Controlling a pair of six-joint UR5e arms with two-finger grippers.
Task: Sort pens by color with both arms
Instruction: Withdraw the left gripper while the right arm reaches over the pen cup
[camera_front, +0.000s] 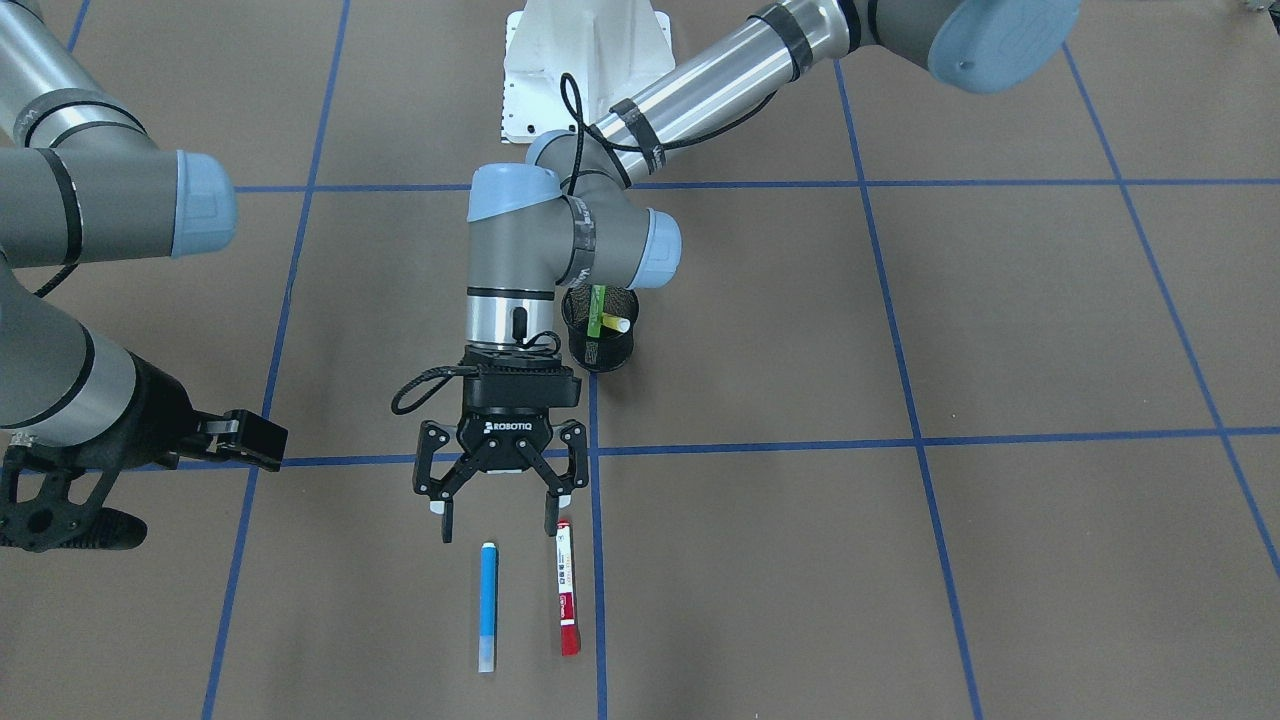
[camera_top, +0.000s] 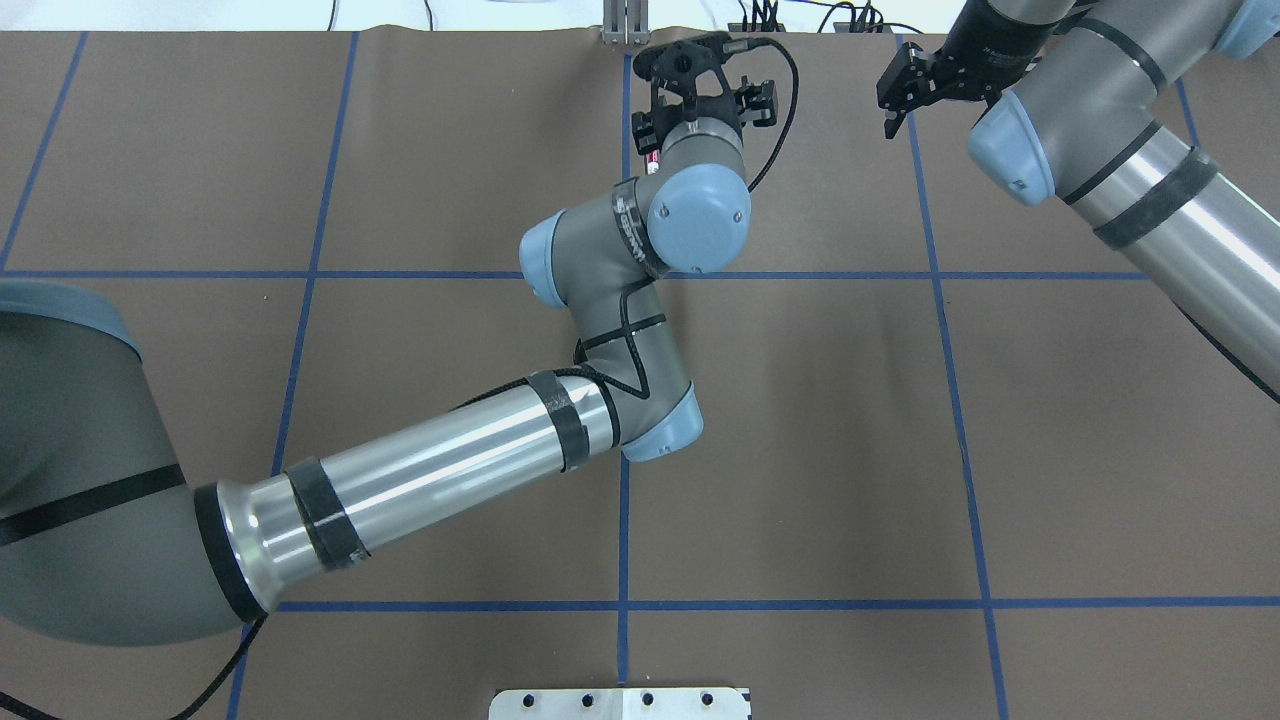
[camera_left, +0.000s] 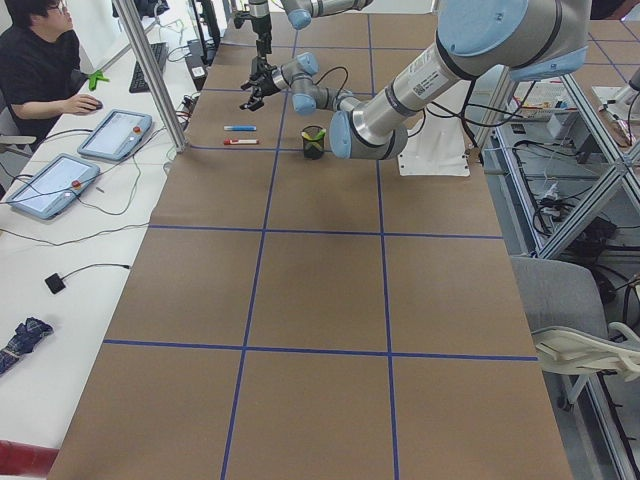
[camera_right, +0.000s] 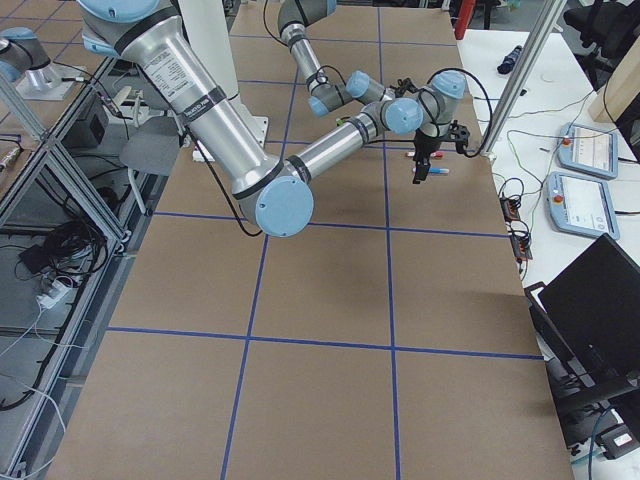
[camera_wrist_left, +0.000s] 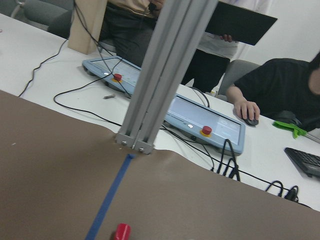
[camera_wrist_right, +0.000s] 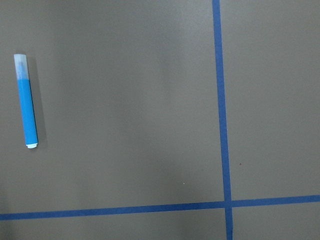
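A blue pen (camera_front: 488, 607) and a white pen with red ends (camera_front: 567, 587) lie side by side on the brown table, near its operator-side edge. A green pen (camera_front: 595, 312) and a yellow pen (camera_front: 615, 324) stand in the black mesh cup (camera_front: 600, 345). My left gripper (camera_front: 500, 518) is open just short of the two lying pens' near ends, with one fingertip (camera_front: 553, 515) beside the red-ended pen's tip. My right gripper (camera_front: 70, 520) hovers off to the side, holding nothing that shows; its jaws are seen edge-on. The right wrist view shows the blue pen (camera_wrist_right: 27, 102), the left wrist view a red pen end (camera_wrist_left: 121, 232).
Blue tape lines (camera_front: 596, 560) grid the table. An aluminium post (camera_wrist_left: 155, 75) stands at the table's edge just past the pens. Beyond it are control tablets (camera_wrist_left: 200, 120), cables and people. The white base pedestal (camera_front: 585, 60) is behind the cup.
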